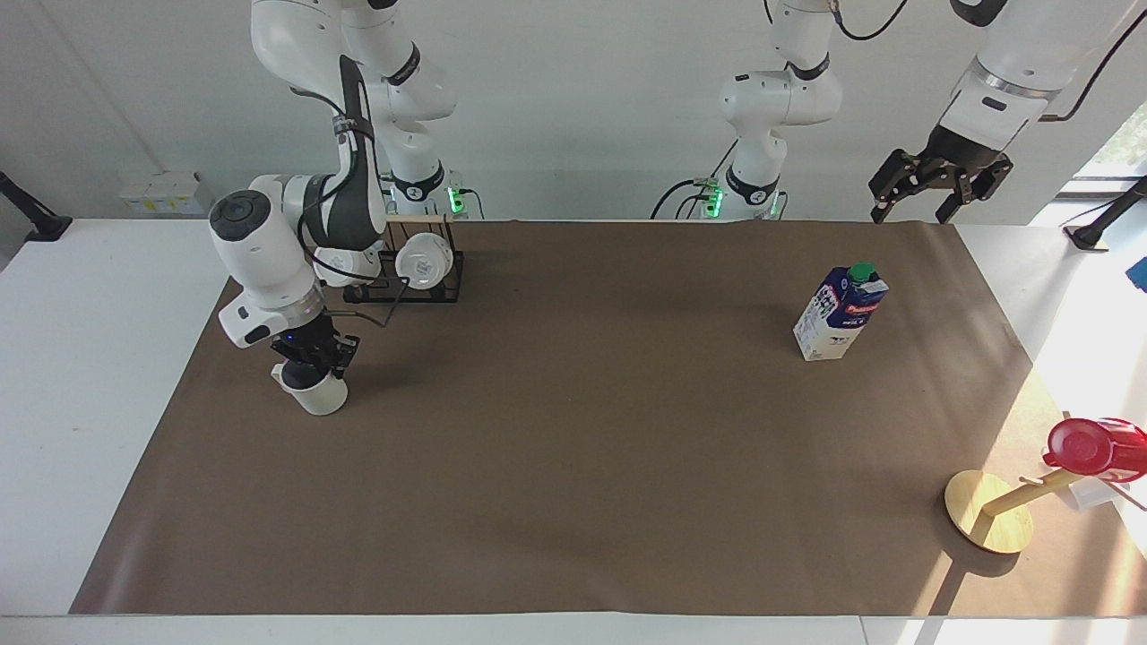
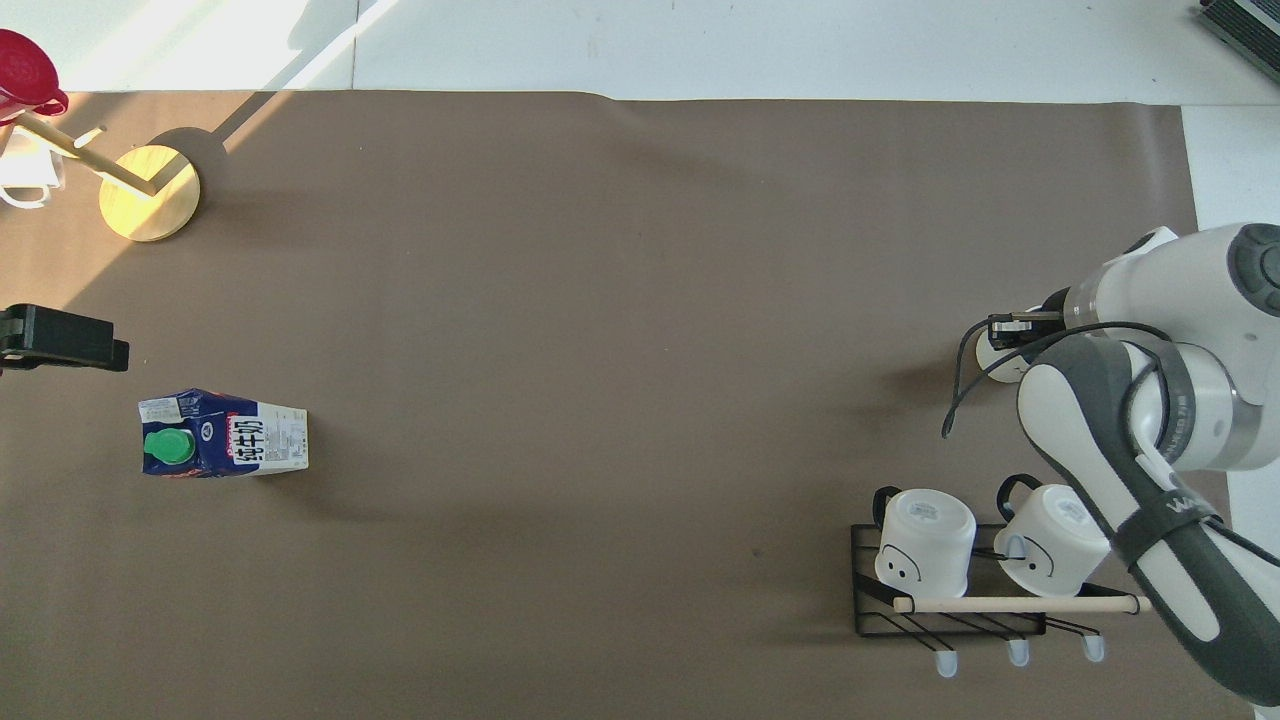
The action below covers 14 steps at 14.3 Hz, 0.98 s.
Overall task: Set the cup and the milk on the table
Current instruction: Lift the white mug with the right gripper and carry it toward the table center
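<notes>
A white desk point(image 1: 90, 376) covered by a brown sheet point(image 1: 573, 466) is shown. At the right arm's end, the cup point(image 1: 315, 392) stands upright on the sheet, farther from the robots than a black rack point(image 1: 408, 287) carrying two white mugs point(image 1: 423, 260). The right tool point(image 1: 312, 356) is lowered onto the cup's rim, its fingers drawn narrow; whether the rim is gripped cannot be told. The milk point(image 1: 840, 312) stands upright on the sheet toward the left arm's end. The left tool point(image 1: 936, 179) is held spread wide and empty above the sheet's edge.
</notes>
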Each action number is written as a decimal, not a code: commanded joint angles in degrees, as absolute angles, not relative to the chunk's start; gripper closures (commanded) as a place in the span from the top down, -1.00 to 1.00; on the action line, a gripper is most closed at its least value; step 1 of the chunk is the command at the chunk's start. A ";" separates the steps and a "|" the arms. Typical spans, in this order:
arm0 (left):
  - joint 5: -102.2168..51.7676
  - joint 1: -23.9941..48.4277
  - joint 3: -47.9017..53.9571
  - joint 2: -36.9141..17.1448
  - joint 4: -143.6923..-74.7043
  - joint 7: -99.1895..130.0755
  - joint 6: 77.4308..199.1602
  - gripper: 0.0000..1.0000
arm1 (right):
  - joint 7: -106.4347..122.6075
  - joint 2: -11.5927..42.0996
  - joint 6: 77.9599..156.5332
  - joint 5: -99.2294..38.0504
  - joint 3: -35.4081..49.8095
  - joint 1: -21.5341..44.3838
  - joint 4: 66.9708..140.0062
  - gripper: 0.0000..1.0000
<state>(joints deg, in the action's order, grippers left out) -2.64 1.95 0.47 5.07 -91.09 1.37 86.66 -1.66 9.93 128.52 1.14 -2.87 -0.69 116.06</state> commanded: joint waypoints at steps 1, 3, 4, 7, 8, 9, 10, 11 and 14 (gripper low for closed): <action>-2.55 1.85 0.44 5.54 -90.09 1.76 85.08 1.00 | -0.17 9.41 128.32 0.53 -2.81 -0.70 115.14 -1.00; -2.55 1.93 0.44 5.71 -90.17 1.84 84.21 1.00 | -0.26 8.88 126.49 0.53 -2.55 -0.62 112.87 -1.00; -2.55 1.85 0.44 5.71 -90.18 1.76 83.94 1.00 | -0.44 8.79 124.65 0.79 -2.29 -0.27 110.94 -1.00; -2.64 1.93 0.53 5.63 -90.09 1.50 84.11 1.00 | -1.49 8.96 122.78 1.49 -2.02 3.23 107.67 -1.00; -2.64 1.76 0.35 5.71 -90.09 1.49 83.68 1.00 | -2.28 8.96 122.87 1.76 -2.02 4.99 107.49 -1.00; -2.55 1.41 0.18 5.71 -90.09 1.67 83.67 1.00 | -2.81 9.14 122.87 1.76 -2.02 6.84 106.97 -1.00; -2.64 0.97 0.18 5.71 -90.09 1.67 83.67 1.00 | -3.94 9.49 122.78 1.67 -2.02 9.03 105.83 -1.00; -2.64 0.97 0.18 5.71 -90.09 1.84 83.67 1.00 | -7.70 9.58 122.44 1.76 -2.02 11.23 105.04 -1.00; -2.55 0.53 0.09 5.62 -90.09 1.84 84.20 1.00 | -17.46 10.10 119.63 1.76 -2.02 19.22 100.92 -1.00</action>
<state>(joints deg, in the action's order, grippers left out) -2.64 1.30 -0.18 5.54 -91.09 1.39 85.41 -12.62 9.05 122.26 1.23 -1.87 15.41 104.80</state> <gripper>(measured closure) 0.000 0.965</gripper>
